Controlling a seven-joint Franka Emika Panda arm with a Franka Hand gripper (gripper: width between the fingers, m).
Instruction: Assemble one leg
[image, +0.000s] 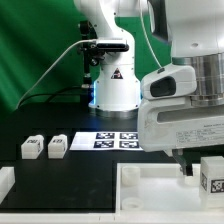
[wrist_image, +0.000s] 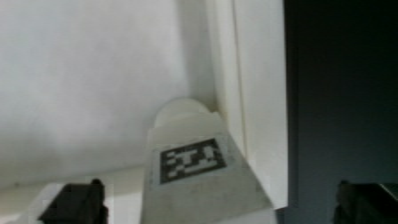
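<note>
The claw (wrist_image: 219, 203) hangs released, dark fingers (wrist_image: 75, 203) spread wide, with the tagged leg (wrist_image: 192, 160) between them, touching neither finger, over the white tray-like part (image: 150, 188) below the claw.

Bright and even in the exterior view, soft light seemingly from above. Low-res, mildly soft all over. Near blown-out on the white arm housing (image: 185, 115); bluish glow by the robot base (image: 112, 90). Crushed to flat black on the table (image: 80, 180). Dimmer, greyer in the wrist view; blurred on the leg (wrist_image: 192, 150), dark and defocused at the fingertips (wrist_image: 75, 203).
</note>
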